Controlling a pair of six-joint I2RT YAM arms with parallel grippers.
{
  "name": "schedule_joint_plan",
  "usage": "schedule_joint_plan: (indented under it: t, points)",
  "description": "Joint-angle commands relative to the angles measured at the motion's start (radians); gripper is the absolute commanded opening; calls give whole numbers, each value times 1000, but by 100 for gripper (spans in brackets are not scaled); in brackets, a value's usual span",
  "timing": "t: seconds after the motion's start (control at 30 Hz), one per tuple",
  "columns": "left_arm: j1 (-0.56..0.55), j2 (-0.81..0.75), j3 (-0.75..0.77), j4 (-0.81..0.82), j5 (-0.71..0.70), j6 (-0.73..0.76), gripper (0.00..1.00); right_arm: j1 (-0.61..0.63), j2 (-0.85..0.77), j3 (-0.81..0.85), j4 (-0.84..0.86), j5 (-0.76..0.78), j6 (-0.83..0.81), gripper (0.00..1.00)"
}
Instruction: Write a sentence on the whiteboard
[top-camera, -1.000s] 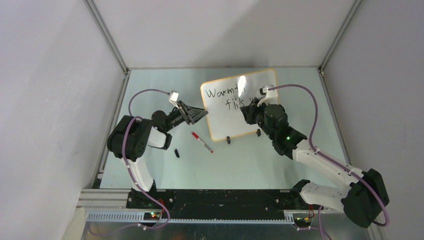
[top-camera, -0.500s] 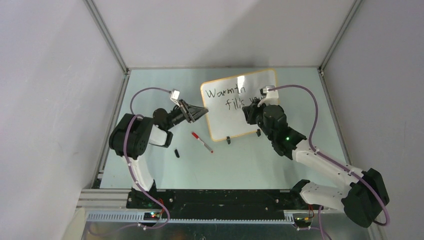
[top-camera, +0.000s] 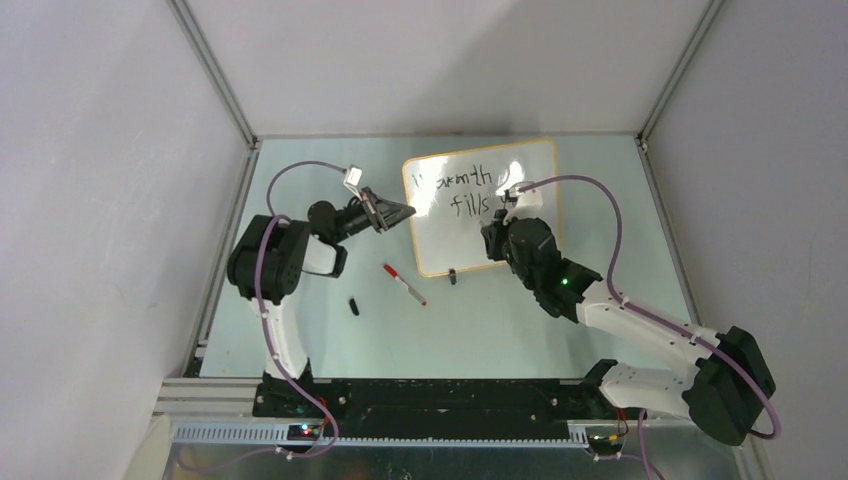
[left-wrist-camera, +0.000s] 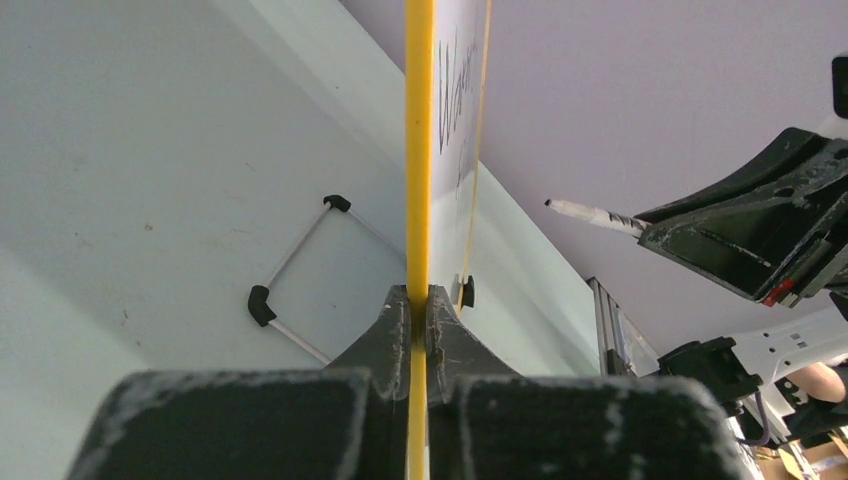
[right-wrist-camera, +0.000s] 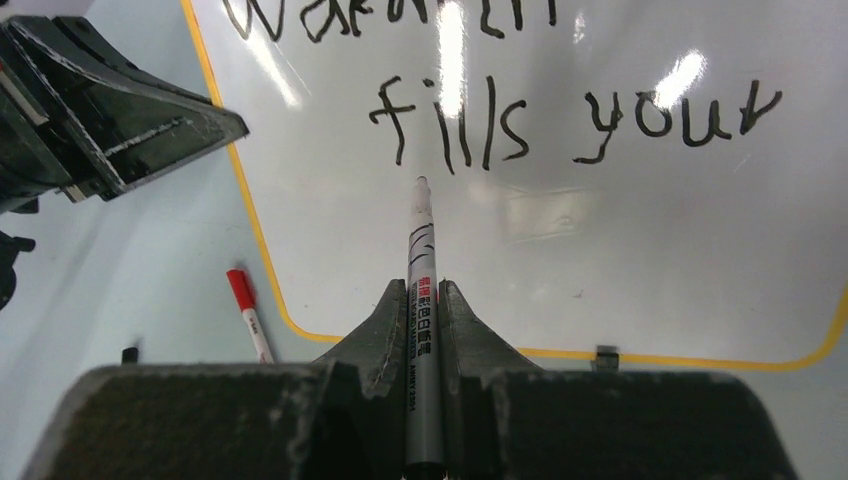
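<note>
The whiteboard (top-camera: 470, 245) stands tilted at the table's far middle, its orange-tan frame (left-wrist-camera: 419, 150) edge-on in the left wrist view. My left gripper (top-camera: 405, 212) (left-wrist-camera: 419, 300) is shut on the frame's left edge. The sentence (right-wrist-camera: 560, 115) reads "Warmth" above "fills your" in black. My right gripper (right-wrist-camera: 421, 300) (top-camera: 497, 232) is shut on a grey marker (right-wrist-camera: 421, 260) (left-wrist-camera: 590, 213). Its tip points at the board (right-wrist-camera: 620, 270) just below "fills" and hangs a little off the surface.
A red-capped marker (top-camera: 403, 283) (right-wrist-camera: 245, 310) lies on the table in front of the board's left corner. Left of it lies a small black cap (top-camera: 354, 306). A thin wire bracket (left-wrist-camera: 290, 270) with black corners lies behind the board. Walls close in the sides and back.
My left gripper has moved in and shut on the board's left edge. The board has shifted slightly. My right arm has come down a little with the marker.
</note>
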Motion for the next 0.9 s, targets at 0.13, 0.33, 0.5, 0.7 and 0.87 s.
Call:
schedule_joint_plan:
  t: [0.13,0.33,0.5,0.7,0.87]
  points:
    - [8,60,83,76,87,-72,0,64,8,45,-122,166,48,0]
    - [5,56,65,93,71,-76,0,65,30,50,-124,160,57,0]
    - [5,52,56,95,60,-76,0,66,91,71,-130,180,51,0]
    - [5,45,46,96,54,-74,0,85,113,85,-133,190,39,0]
    - [4,45,44,96,48,-75,0,83,132,90,-124,174,23,0]
